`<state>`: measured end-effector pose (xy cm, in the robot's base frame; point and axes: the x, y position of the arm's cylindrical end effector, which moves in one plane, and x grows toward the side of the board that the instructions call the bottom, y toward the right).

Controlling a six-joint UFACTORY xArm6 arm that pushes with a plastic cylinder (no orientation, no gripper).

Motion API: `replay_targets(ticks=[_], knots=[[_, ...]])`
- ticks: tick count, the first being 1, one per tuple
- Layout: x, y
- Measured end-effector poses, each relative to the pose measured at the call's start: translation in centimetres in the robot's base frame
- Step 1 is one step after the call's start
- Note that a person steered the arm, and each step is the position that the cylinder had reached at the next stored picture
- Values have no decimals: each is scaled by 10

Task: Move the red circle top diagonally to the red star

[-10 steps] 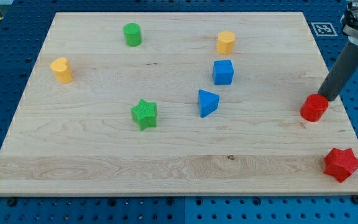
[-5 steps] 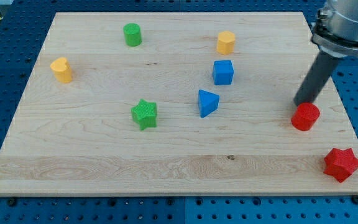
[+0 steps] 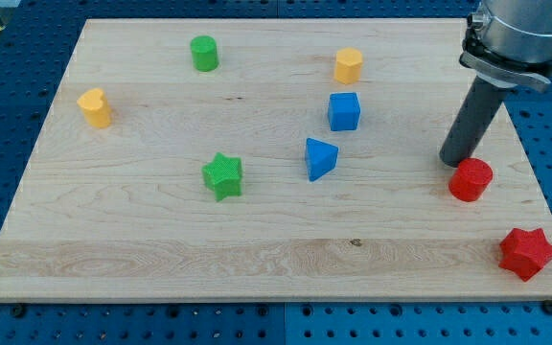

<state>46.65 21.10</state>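
The red circle [image 3: 471, 180] stands on the wooden board [image 3: 161, 240] near its right edge. The red star [image 3: 527, 253] lies at the board's bottom right corner, below and to the right of the circle. My tip [image 3: 453, 162] rests on the board just above and to the left of the red circle, touching or nearly touching it. The dark rod rises from there toward the view's top right.
A blue triangle [image 3: 320, 158] and blue cube [image 3: 344, 111] sit left of my tip. A yellow block [image 3: 349, 65] is above them. A green star [image 3: 222, 176], a green cylinder [image 3: 204, 53] and a yellow heart [image 3: 94, 107] lie further left.
My tip moved left, from the circle's upper right to its upper left. The red circle shifted left and slightly down. The other blocks did not move.
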Motion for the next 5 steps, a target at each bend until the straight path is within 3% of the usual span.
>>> replay_targets(ticks=[2, 3, 5], knots=[[15, 12], [41, 3], [42, -43]])
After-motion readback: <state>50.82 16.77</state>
